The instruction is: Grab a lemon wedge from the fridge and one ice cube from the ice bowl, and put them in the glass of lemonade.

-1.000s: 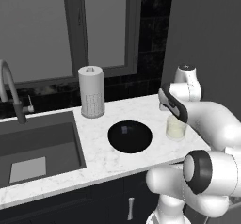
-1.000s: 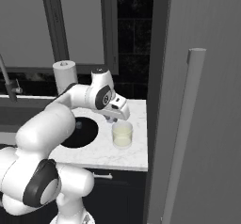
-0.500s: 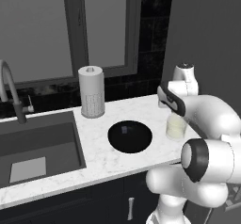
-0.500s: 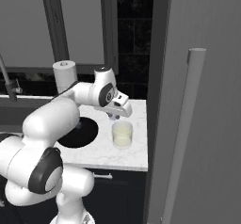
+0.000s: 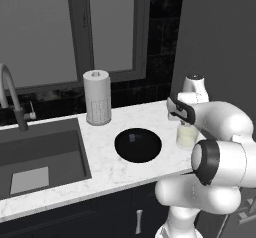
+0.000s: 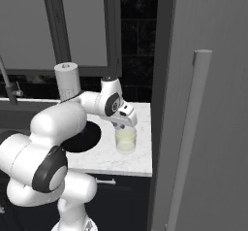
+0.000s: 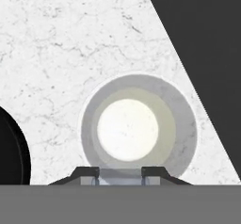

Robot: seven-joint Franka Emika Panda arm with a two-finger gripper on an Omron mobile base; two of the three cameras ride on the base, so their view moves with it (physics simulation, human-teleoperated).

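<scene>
The gripper (image 7: 120,172) hangs right over the glass of lemonade (image 7: 139,129). It looks straight down into the glass, so the round rim and the pale yellow drink sit just above the two dark tips. The tips are well apart, with a wide gap. In that gap there is a little pale, see-through lump. I think it is the ice cube (image 7: 120,177) (it is too small to be sure). That is why the tips are held partly open: the cube sits between them.

From the right side, the gripper (image 6: 127,125) is just above the glass (image 6: 126,140), with the arm bent over the white counter (image 6: 104,155). It is held there so the cube can fall into the drink and not onto the counter.

The glass stands near the right end of the counter, close to the black bowl (image 5: 122,149), so the trip from bowl to glass is short. A small grey spot shows in the bowl; it may be another cube.

The tall grey fridge (image 6: 213,79) with its long handle (image 6: 189,138) is just to the right of the counter. I cannot see the lemon wedge, and I cannot tell if it is in the drink.

Next, I think the tips should open a little to let the cube drop.
</scene>
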